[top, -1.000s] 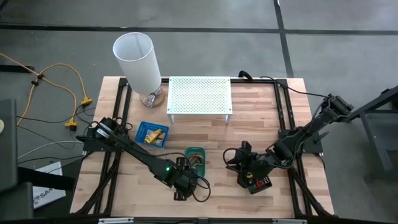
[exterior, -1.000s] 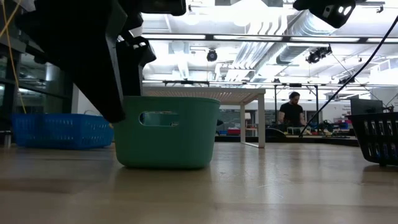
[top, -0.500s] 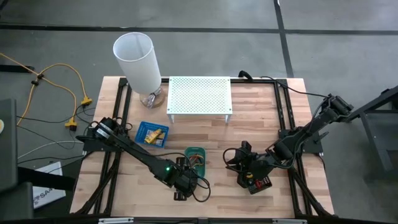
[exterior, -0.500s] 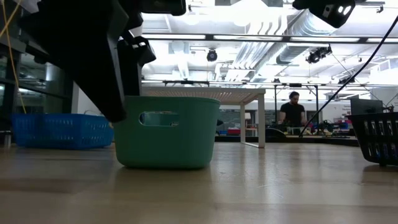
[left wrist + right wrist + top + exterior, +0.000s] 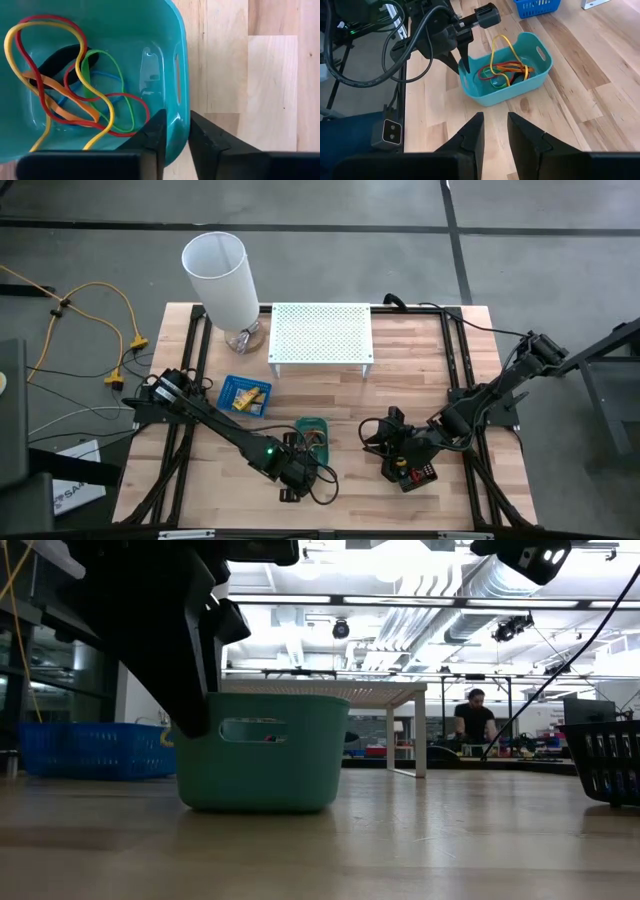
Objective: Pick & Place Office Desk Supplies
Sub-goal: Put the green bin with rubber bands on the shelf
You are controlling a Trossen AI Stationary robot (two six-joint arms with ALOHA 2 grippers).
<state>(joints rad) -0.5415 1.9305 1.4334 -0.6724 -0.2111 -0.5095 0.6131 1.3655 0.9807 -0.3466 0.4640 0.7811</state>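
Green tray (image 5: 315, 432) w/ loose rubber bands (image 5: 70, 95) at 6 o'clock of table, left gripper (image 5: 174, 131) pinching its thin wall narrowly, right gripper (image 5: 494, 131) slightly parted, empty, approx. 3 o'clock; probably light, rigid plastic, slippery—best taken at rim.

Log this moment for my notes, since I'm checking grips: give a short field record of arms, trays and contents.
left gripper: shut on the green tray's wall, one finger inside, one outside
green tray: on the table, near the front middle
tray contents: rubber bands in red, yellow, orange, green and blue, tangled over a dark item
right gripper: open, holding nothing, aimed at the green tray from above the bare table
blue tray: left of middle, holding yellow pieces
black tray: at the right, under the right arm
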